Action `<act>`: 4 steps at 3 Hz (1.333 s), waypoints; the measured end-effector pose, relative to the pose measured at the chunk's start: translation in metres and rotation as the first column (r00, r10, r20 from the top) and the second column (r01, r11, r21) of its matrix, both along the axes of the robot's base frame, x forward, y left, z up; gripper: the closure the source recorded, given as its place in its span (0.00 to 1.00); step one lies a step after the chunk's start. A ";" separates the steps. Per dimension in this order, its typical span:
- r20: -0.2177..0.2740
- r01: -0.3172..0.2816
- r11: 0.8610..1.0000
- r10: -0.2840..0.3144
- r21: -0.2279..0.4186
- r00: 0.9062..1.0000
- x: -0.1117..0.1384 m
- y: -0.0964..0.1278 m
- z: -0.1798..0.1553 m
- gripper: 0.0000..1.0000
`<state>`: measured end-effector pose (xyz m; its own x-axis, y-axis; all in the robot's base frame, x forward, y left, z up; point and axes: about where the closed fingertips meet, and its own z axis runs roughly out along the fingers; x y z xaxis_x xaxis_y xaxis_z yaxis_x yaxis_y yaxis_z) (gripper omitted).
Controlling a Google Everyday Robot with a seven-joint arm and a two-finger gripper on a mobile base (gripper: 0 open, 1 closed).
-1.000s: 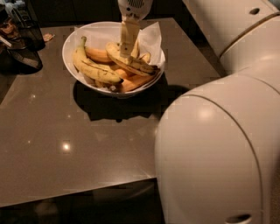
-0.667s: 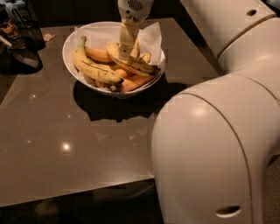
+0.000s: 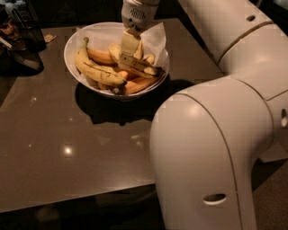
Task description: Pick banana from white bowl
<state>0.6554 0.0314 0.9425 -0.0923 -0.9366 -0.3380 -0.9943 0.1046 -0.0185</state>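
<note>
The white bowl [image 3: 72, 42] stands at the far middle of the dark table, lined with white paper and holding several bananas. The banana [image 3: 140, 67], long, speckled and dark at its right end, lies across the middle of the pile. A fatter yellow banana [image 3: 94, 67] with dark streaks lies at the left, and orange-toned bananas [image 3: 140, 84] lie beside and under them. My gripper [image 3: 128, 53] reaches down at a slant into the bowl from the white wrist [image 3: 137, 11], and its tip is at the left end of the speckled banana.
My arm's large white elbow [image 3: 211, 152] fills the right and front of the view and hides that part of the table [image 3: 67, 126]. Dark wire-mesh baskets [image 3: 20, 38] with small items stand at the far left corner.
The arm's elbow has swung further left into the view. The gripper has stayed at nearly the same spot in the bowl, and the bananas have not moved.
</note>
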 end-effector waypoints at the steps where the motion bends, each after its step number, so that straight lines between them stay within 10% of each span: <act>1: -0.029 0.014 1.000 -0.014 0.011 0.999 0.005 0.001 -0.010 0.31; 2: -0.051 0.030 0.999 -0.029 0.015 0.998 0.010 -0.002 -0.019 0.24; 4: -0.083 0.060 0.998 -0.058 0.026 0.995 0.012 -0.017 -0.028 0.66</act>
<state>0.6678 0.0145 0.9142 -0.1756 -0.9188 -0.3535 -0.9845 0.1625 0.0666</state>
